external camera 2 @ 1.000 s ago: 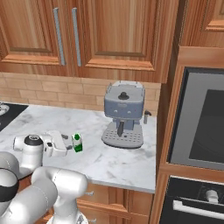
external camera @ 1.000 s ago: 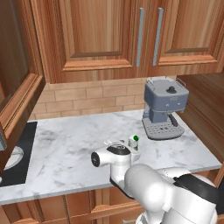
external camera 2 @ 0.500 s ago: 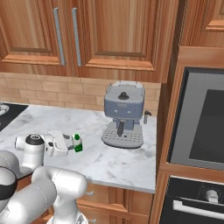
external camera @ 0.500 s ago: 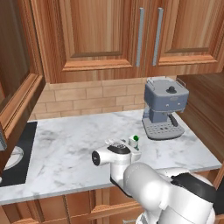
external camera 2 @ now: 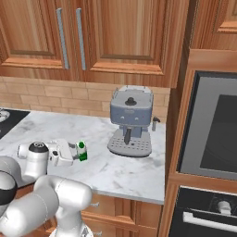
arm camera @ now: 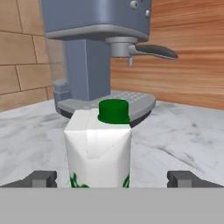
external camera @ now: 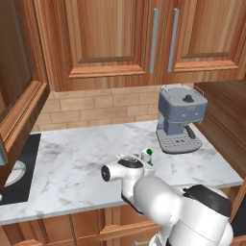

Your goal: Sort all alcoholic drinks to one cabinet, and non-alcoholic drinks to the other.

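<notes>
A small white carton with green print and a green top [arm camera: 98,148] stands upright on the marble counter, straight in front of the hand. My gripper [arm camera: 113,179] is open, one fingertip [arm camera: 41,178] on each side of the carton, clear of its walls. From the left base the carton [external camera: 147,154] peeks out just past the gripper [external camera: 144,162]; from the right base the carton [external camera 2: 82,151] stands at the gripper [external camera 2: 75,153]. Above the counter, the reddish-brown cabinets [external camera: 120,43] [external camera 2: 134,32] have their doors shut, except one open at the far left.
A blue-grey coffee machine [external camera: 180,120] [external camera 2: 130,121] [arm camera: 94,48] stands on the counter right behind the carton. An oven column [external camera 2: 208,129] walls off the counter's right end. A dark cooktop [external camera: 19,168] lies at the left end. Brick backsplash [external camera: 86,108] runs along the back.
</notes>
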